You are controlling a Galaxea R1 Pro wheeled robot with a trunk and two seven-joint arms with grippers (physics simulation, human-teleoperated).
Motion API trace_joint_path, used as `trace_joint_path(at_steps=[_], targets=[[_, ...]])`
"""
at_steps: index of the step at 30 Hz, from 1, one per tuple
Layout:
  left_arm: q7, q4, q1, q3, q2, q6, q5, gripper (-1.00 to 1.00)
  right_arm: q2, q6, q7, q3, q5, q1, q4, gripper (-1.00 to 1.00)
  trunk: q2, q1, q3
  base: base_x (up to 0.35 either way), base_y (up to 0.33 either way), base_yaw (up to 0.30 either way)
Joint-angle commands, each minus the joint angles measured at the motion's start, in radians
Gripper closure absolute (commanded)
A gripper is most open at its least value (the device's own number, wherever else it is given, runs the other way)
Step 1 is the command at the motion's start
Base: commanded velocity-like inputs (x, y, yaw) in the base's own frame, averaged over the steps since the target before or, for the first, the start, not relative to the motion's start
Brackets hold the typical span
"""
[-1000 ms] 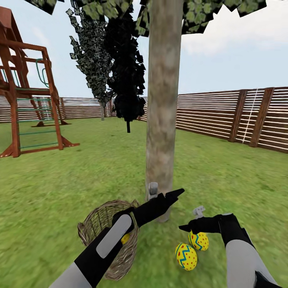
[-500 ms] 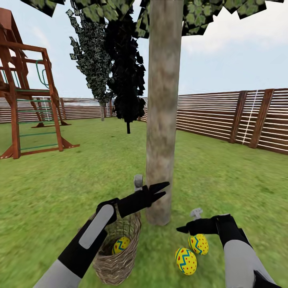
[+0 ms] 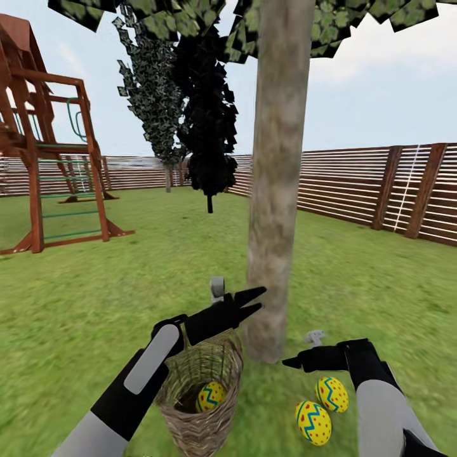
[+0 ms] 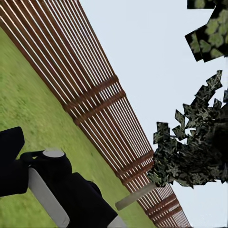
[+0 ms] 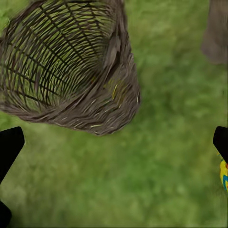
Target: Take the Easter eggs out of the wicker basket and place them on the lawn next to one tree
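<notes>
The wicker basket (image 3: 202, 381) stands tilted on the lawn (image 3: 127, 298) just under my left forearm. One Easter egg (image 3: 211, 397) lies inside it. Two more Easter eggs (image 3: 332, 393) (image 3: 313, 423) rest on the grass close to the foot of the tree (image 3: 274, 209). My left gripper (image 3: 260, 300) hovers open above the basket's far rim, beside the trunk, with nothing between its fingers. My right gripper (image 3: 293, 363) hangs open just above the two eggs. In the right wrist view the basket (image 5: 66, 61) lies ahead of the wide-spread fingertips (image 5: 9, 145), and an egg (image 5: 224, 175) peeks in at the edge.
A brown slat fence (image 3: 355, 190) runs along the right and back of the garden. A wooden play set (image 3: 44, 165) stands at the far left. Dark narrow trees (image 3: 203, 114) rise behind the trunk. Open grass stretches to the left and right of the tree.
My left gripper rose and drew back from the trunk. The basket turned from lying on its side to more upright, and the egg in it came into sight. The camera shifted, moving the whole picture right.
</notes>
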Motion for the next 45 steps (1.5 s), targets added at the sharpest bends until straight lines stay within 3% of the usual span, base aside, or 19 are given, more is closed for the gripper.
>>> trace_joint_path(at_steps=[1, 26, 38, 45], targets=[[-0.002, 0.0, -0.001, 0.0, 0.001, 0.004, 0.007, -1.0, 0.002, 0.009, 0.006, -0.007, 0.005, -0.001, -0.003, -1.0, 0.007, -0.004, 0.002, 0.0, 0.299, 0.26], [-0.001, 0.001, -0.001, 0.0, 0.003, 0.003, 0.01, -1.0, 0.004, 0.009, -0.004, -0.007, 0.005, -0.001, -0.001, -1.0, 0.182, -0.1, 0.08, 0.0, 0.259, 0.282], [-0.001, 0.002, -0.001, 0.0, 0.001, 0.001, 0.01, -1.0, 0.005, 0.008, -0.007, -0.008, 0.005, -0.001, 0.001, -1.0, 0.266, -0.146, 0.128, 0.0, 0.002, -0.181], [-0.008, 0.001, 0.0, 0.004, 0.009, -0.008, 0.009, -1.0, 0.007, 0.004, -0.153, -0.005, 0.01, -0.001, 0.016, -1.0, 0.28, -0.154, 0.138, 0.0, 0.0, -0.139]])
